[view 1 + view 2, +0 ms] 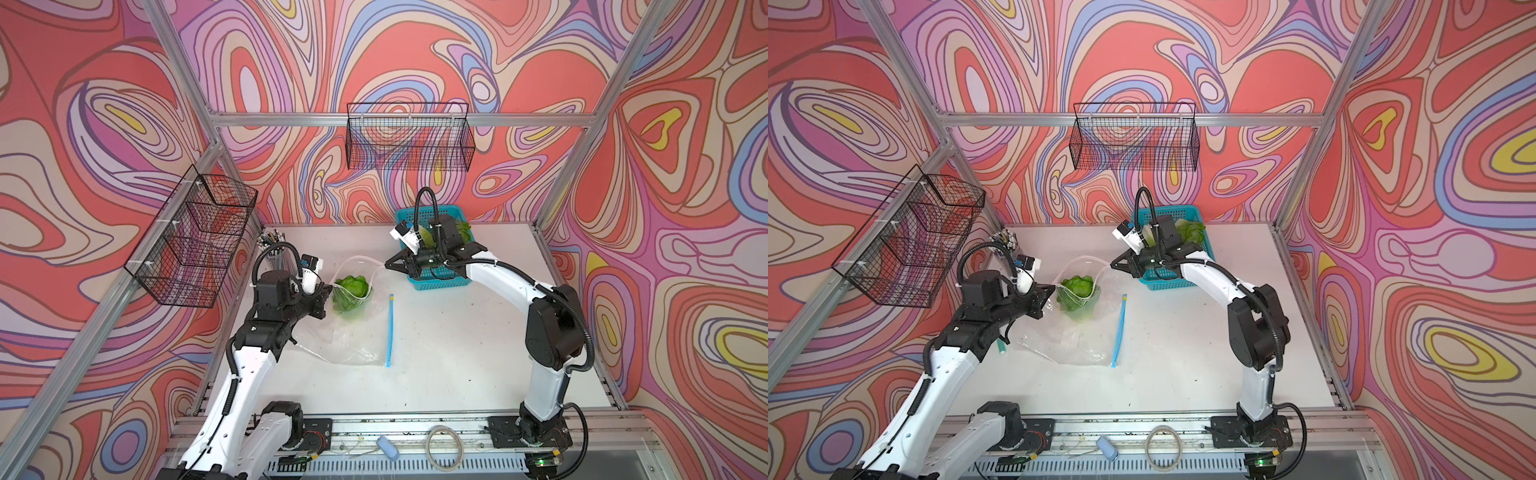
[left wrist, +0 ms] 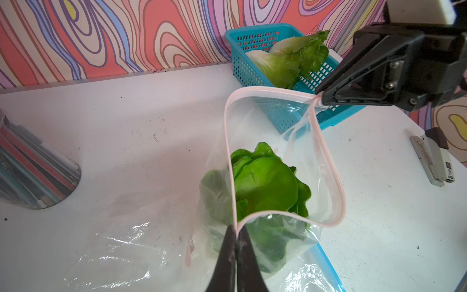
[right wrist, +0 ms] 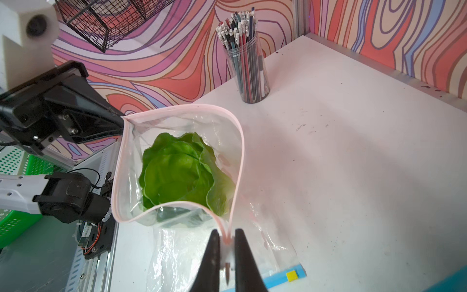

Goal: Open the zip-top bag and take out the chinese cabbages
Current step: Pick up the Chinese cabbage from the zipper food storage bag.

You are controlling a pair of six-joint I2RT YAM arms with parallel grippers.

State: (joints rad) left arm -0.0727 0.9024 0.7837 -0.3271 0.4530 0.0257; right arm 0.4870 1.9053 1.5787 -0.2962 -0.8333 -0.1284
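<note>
Left pincer (image 2: 236, 228), right pincer (image 3: 226, 236) grip one bag (image 1: 357, 338) — one cabbage (image 1: 352, 286) inside.

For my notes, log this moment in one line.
left gripper: shut on zip-top bag rim; right gripper: shut on opposite rim; bag mouth: open; chinese cabbage: inside; teal basket: cabbage

Three chinese cabbages (image 2: 265, 182): one inside the single zip-top bag (image 2: 121, 242), two in the one teal basket (image 2: 252, 30) beyond it. Also one pencil jar (image 3: 249, 68), one stapler (image 2: 433, 159), two black wire baskets (image 1: 409, 137) (image 1: 195, 237).
</note>
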